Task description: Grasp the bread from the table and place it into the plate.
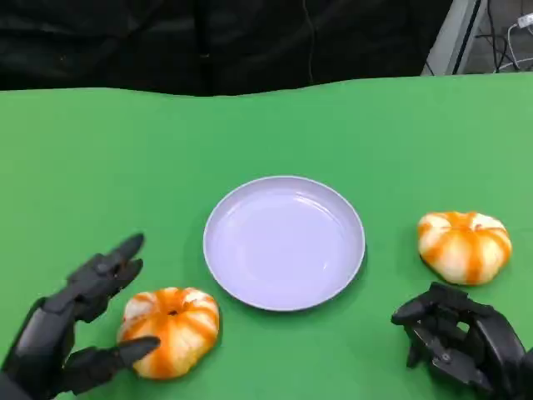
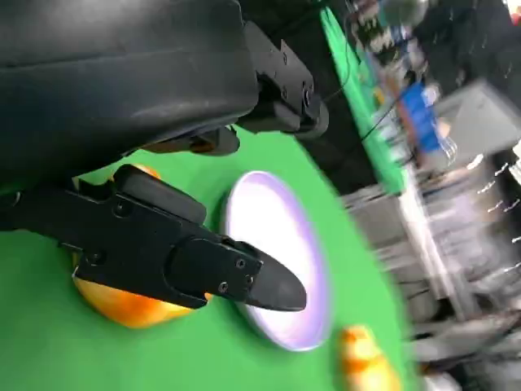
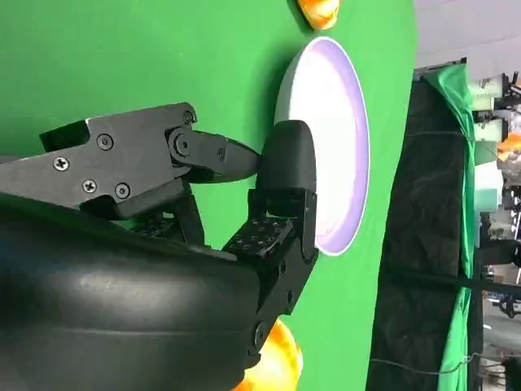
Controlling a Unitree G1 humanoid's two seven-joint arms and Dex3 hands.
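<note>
Two round orange-and-white bread rolls lie on the green table. The left bread [image 1: 171,331] [image 2: 122,303] sits in front of the white plate's [image 1: 284,242] left side. My left hand [image 1: 79,325] lies just left of it with its fingers spread; the thumb tip [image 2: 244,277] reaches the roll's near side and holds nothing. The right bread [image 1: 464,245] [image 3: 273,362] lies right of the plate [image 3: 338,138]. My right hand [image 1: 462,337] is just in front of that roll, apart from it, its fingers [image 3: 281,204] curled in on nothing.
The plate [image 2: 277,261] has nothing in it. The green table [image 1: 100,167] runs back to a black curtain [image 1: 208,42]. The far roll [image 2: 366,358] and the left roll [image 3: 319,12] also appear in the opposite wrist views.
</note>
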